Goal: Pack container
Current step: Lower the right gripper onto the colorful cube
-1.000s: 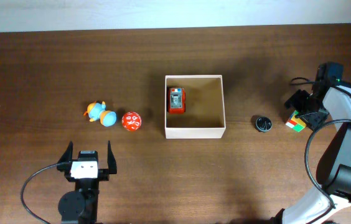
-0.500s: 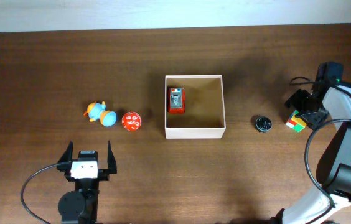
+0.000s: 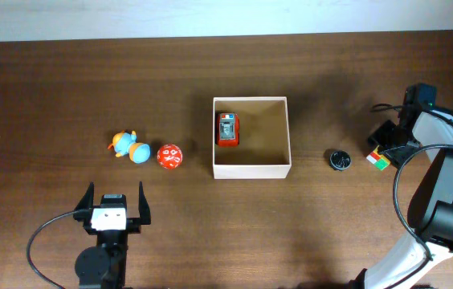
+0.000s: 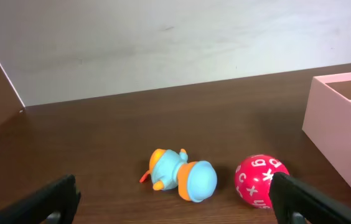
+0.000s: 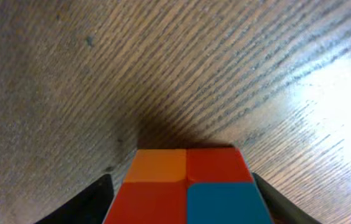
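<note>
From overhead I see the whole layout: the container (image 3: 250,169) sits in the middle of the surface (image 3: 66,80), open side up, with a small red toy (image 3: 227,129) inside against its left wall. It is square, so it has no real long axis, and its walls run parallel to the surface's edges. The red toy's length points toward the far edge. To the left lie a blue-and-orange duck (image 3: 128,147) and a red ball (image 3: 169,156), just beside each other. To the right are a black round piece (image 3: 340,160) and a coloured cube (image 3: 381,160). My left jaws stand wide apart and hold nothing, hanging near the front edge, well apart from the duck. The left wrist view shows the white letters on the ball (image 4: 261,180), the duck (image 4: 182,177) lying on its side, and a corner of the container's wall (image 4: 337,124) at the right. Only the right wrist view shows the cube (image 5: 188,193) close up, with orange, red and blue tiles. My right jaws stand on either side of it, close against its flanks, with the dark fingers (image 5: 85,202) at the frame's bottom. I cannot tell whether they already press on it.
</note>
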You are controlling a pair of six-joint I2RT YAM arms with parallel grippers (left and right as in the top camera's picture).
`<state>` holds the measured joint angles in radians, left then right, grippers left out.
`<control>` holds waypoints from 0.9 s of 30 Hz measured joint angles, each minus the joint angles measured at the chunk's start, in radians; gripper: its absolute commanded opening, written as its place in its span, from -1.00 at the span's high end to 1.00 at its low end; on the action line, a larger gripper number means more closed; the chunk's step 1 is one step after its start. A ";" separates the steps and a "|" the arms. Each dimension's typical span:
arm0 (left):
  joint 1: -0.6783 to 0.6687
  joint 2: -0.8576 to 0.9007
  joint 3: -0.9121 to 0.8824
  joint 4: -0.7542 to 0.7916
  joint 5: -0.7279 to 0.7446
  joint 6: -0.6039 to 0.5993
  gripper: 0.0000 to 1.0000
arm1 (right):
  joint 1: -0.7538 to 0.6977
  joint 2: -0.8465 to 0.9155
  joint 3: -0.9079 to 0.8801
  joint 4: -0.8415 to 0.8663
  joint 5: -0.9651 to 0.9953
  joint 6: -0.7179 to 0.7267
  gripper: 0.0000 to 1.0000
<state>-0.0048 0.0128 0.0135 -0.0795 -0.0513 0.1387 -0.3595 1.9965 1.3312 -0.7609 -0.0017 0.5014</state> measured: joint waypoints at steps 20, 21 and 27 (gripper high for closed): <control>0.000 0.000 0.000 0.000 0.000 0.000 -0.99 | -0.001 0.000 0.000 0.007 -0.134 -0.019 -0.17; 0.000 0.000 0.000 0.000 0.000 0.000 -0.99 | -0.001 0.000 0.000 0.007 -0.153 -0.027 -0.17; 0.000 0.000 0.000 0.000 0.000 0.000 -0.99 | -0.001 0.000 0.037 0.006 -0.293 -0.084 -0.17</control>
<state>-0.0048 0.0128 0.0135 -0.0795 -0.0513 0.1387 -0.3603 1.9965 1.3678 -0.7544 -0.2943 0.4171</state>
